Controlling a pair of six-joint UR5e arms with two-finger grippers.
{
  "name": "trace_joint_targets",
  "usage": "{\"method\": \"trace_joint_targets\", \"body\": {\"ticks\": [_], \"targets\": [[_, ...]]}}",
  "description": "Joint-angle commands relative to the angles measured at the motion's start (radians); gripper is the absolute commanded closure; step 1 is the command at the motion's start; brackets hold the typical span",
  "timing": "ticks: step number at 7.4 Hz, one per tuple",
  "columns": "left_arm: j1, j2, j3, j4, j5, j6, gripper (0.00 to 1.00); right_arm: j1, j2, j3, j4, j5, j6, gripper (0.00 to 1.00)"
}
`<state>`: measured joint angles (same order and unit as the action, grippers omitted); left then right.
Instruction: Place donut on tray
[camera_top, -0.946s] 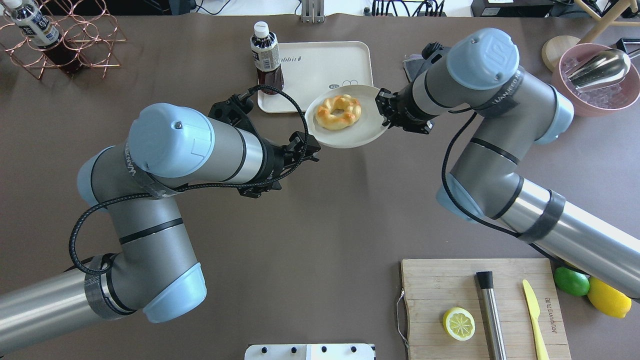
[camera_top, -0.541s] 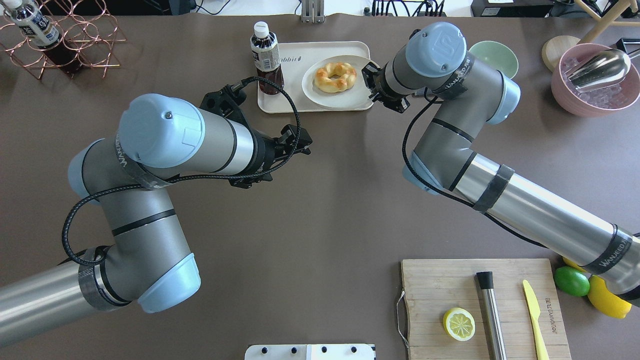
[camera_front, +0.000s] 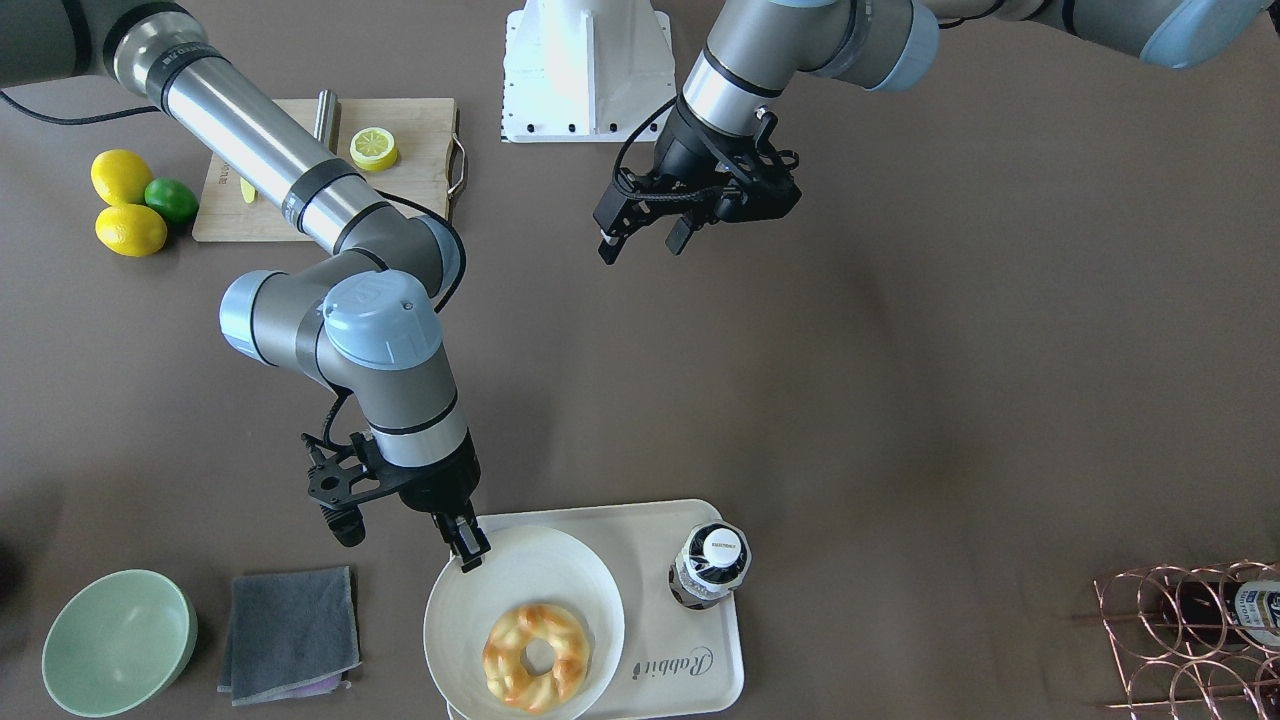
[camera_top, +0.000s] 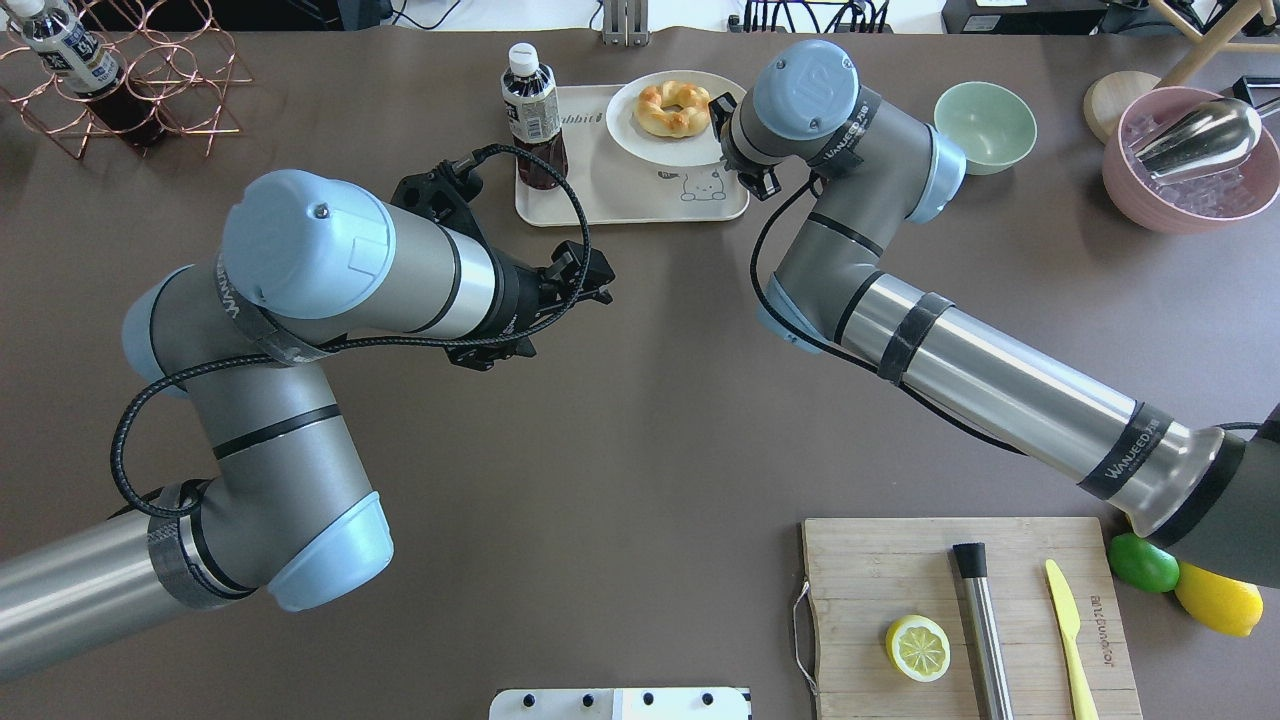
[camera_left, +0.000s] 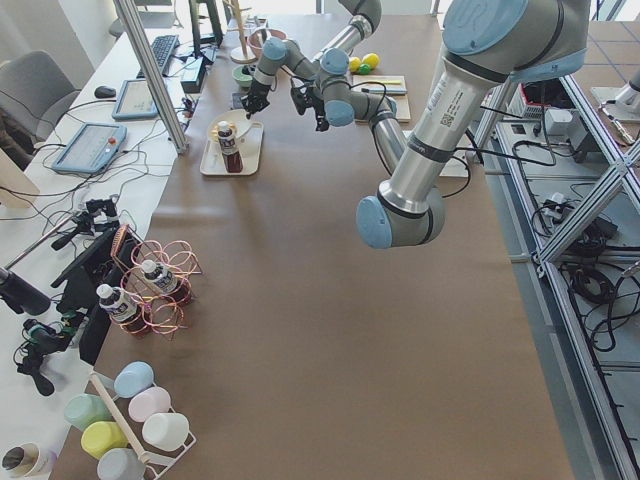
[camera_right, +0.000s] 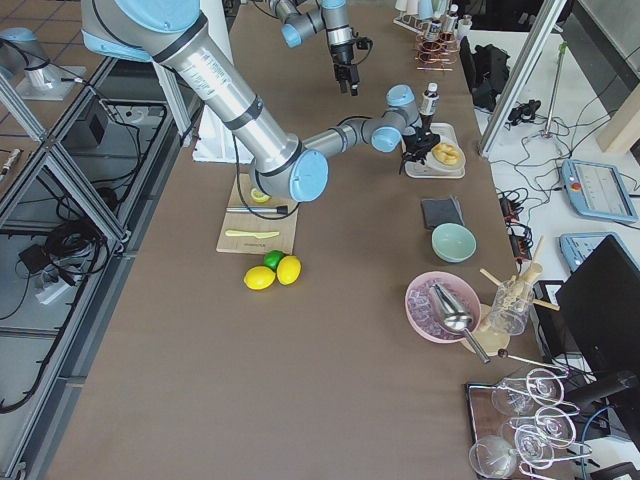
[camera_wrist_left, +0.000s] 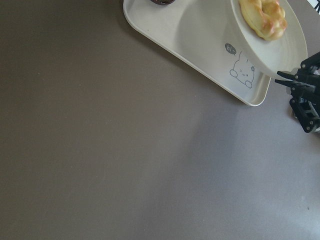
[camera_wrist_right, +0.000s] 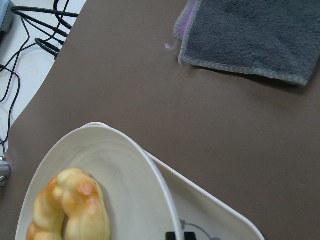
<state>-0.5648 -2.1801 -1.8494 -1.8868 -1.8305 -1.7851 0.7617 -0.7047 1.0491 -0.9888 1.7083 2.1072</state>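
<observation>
The donut (camera_top: 673, 107) is a braided golden ring lying on a round white plate (camera_top: 655, 137). My right gripper (camera_top: 722, 112) is shut on the plate's right rim and holds the plate over the far right part of the cream tray (camera_top: 640, 195), seemingly a little above it. In the front-facing view the right gripper (camera_front: 470, 550) pinches the plate (camera_front: 500, 590) with the donut (camera_front: 535, 655) over the tray (camera_front: 690, 650). My left gripper (camera_top: 600, 283) is open and empty over bare table, nearer me than the tray.
A dark drink bottle (camera_top: 530, 110) stands on the tray's left end. A green bowl (camera_top: 985, 125) and a grey cloth (camera_front: 290, 635) lie right of the tray. A cutting board (camera_top: 880, 560) with a lemon half is at the near right; a copper rack (camera_top: 150, 80) is far left.
My right arm has carried the plate with the donut away from me, from the tray's near edge to over its far part. My left arm has drawn back slightly to the left.
</observation>
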Motion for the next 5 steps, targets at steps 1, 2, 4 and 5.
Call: {"method": "trace_joint_targets", "body": {"ticks": [1, 2, 4, 5], "targets": [[-0.006, 0.002, 0.006, 0.000, 0.000, 0.026, 0.03, -0.005, 0.059, -0.060, 0.002, -0.010, 0.011, 1.00], [-0.012, 0.002, 0.022, 0.000, -0.001, 0.027, 0.03, -0.010, 0.062, -0.063, 0.002, -0.024, 0.002, 0.46], [-0.033, 0.002, 0.024, 0.003, -0.028, 0.029, 0.03, -0.006, 0.080, -0.051, -0.007, -0.056, -0.132, 0.00], [-0.071, 0.000, 0.018, 0.044, -0.088, 0.080, 0.03, 0.023, 0.071, -0.026, -0.008, 0.024, -0.264, 0.00]]}}
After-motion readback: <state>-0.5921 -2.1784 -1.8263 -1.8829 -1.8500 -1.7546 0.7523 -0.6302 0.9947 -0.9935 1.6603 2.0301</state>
